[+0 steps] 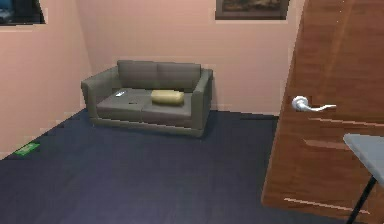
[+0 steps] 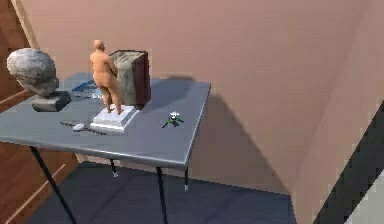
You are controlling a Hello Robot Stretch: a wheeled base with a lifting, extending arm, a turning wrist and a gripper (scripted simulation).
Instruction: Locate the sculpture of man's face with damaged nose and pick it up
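Two statues stand on your table (image 2: pixel 150 135): a grey head (image 2: pixel 32 68) and an orange figure (image 2: pixel 103 75). You can't tell the gripper's state.

You see a rough, matt, stone-grey bust (image 2: pixel 32 68) and a smooth terracotta-coloured figure (image 2: pixel 104 80) on a matt grey tabletop (image 2: pixel 150 135), a varnished wooden door (image 1: pixel 335 60) with shiny metal handle (image 1: pixel 310 103), and a dull cloth sofa (image 1: pixel 140 75).

Grey bust (image 2: pixel 32 70), orange figure (image 2: pixel 104 75) (white base (image 2: pixel 115 119))
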